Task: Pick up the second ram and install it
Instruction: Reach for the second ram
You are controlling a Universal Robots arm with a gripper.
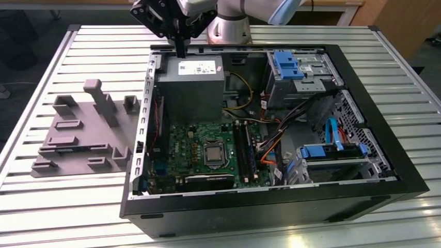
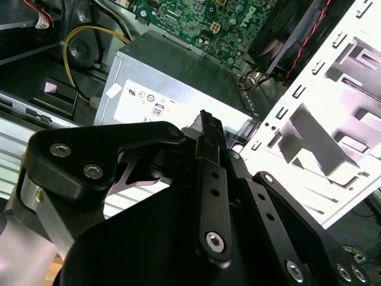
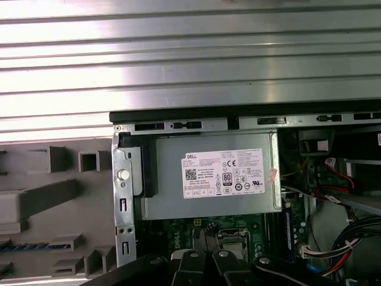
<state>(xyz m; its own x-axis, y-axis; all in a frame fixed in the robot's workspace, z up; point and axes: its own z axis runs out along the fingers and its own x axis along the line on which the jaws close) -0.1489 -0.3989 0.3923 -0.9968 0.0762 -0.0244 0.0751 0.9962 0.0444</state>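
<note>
inside the open black metal computer case (image 1: pixel 276 209): grey box-shaped power supply (image 1: pixel 189 85), green motherboard (image 1: pixel 200 150). black gripper (image 1: pixel 180 52) hangs above the supply, jaws pressed together.

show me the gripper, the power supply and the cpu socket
gripper (image 1: pixel 180 50): exterior view, tip of its shut fingers
power supply (image 3: pixel 211 176): first wrist view, white label on its grey face
cpu socket (image 1: pixel 215 154): exterior view, middle of its metal frame
</note>
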